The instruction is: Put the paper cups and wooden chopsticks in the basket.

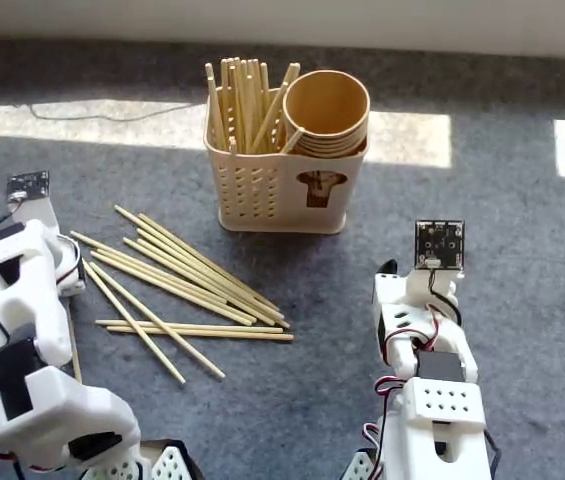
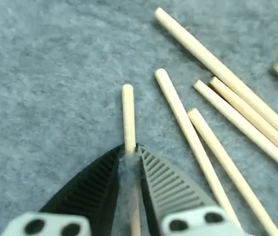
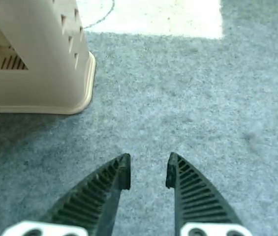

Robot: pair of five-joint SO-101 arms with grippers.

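Grey carpet (image 1: pixel 482 260) covered the whole work surface, with a band of sunlight lying across it behind the basket (image 1: pixel 262 195). Well in front of the basket and off to its left stood the white left arm (image 1: pixel 17 310); the white right arm (image 1: pixel 427 350) stood well in front of the basket and off to its right. The basket itself was a beige plastic tub with perforated walls, upright on the carpet, and the right wrist view caught its lower corner (image 3: pixel 35 59). Nested paper cups (image 1: pixel 327 105) sat inside the basket's right half, open mouth upward, rims rising above the basket's edge. A bundle of upright chopsticks (image 1: pixel 247 100) filled the basket's left half, standing on end, a few leaning toward the cups. Loose chopsticks (image 1: pixel 182 275) lay scattered flat on the carpet in front of the basket and to its left, most running diagonally, two lying nearly level at the side of the pile farthest from the basket. The right gripper (image 3: pixel 147 169) hung low over bare carpet near the basket's front right corner, its jaws spread with carpet showing in the gap. The left gripper (image 2: pixel 129 147) was down at the carpet on the side of the scattered pile away from the basket, its jaws pinched together on a single chopstick (image 2: pixel 128 115), whose rounded end stuck out past the fingertips, just beside its loose neighbours.
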